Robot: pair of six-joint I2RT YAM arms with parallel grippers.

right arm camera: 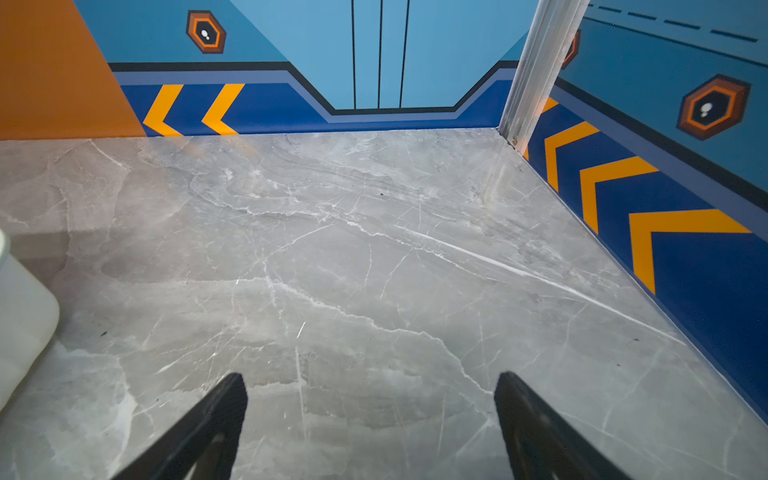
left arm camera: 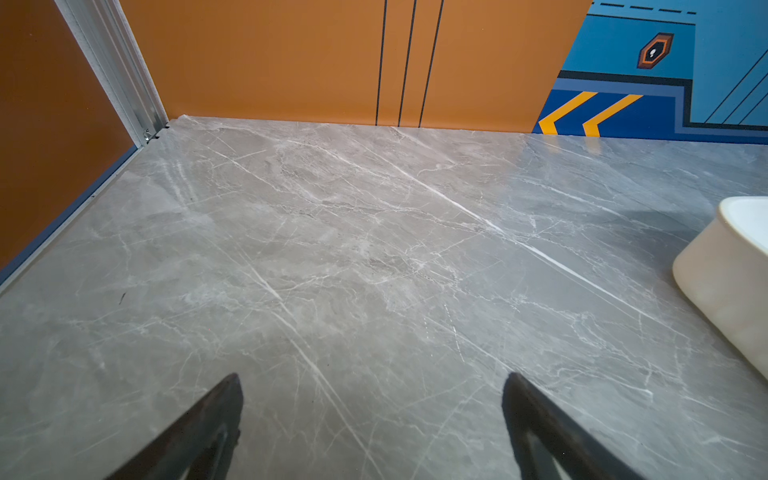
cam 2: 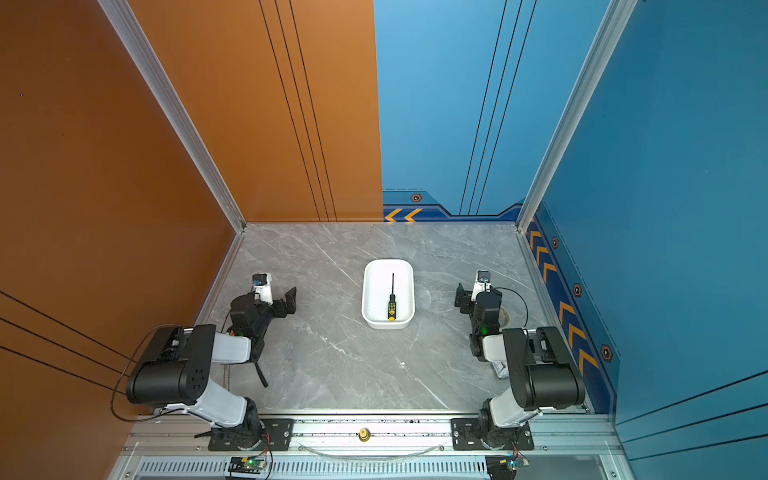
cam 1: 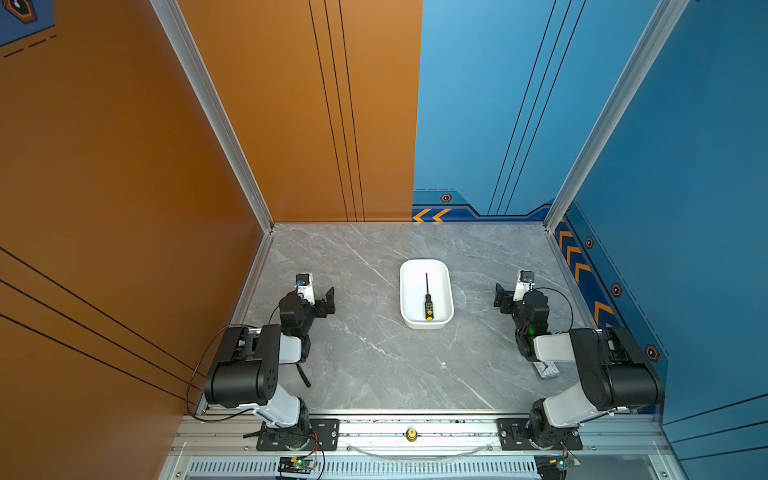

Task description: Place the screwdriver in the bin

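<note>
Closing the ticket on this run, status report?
Open, empty: left end effector, right end effector. The screwdriver lies flat inside the bin, handle toward the robot. A clock by the right arm, apart from the bin.

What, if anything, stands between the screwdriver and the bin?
Nothing visible does: the screwdriver lies inside the bin, flat on its floor. The left gripper and the right gripper are open, away from it.
</note>
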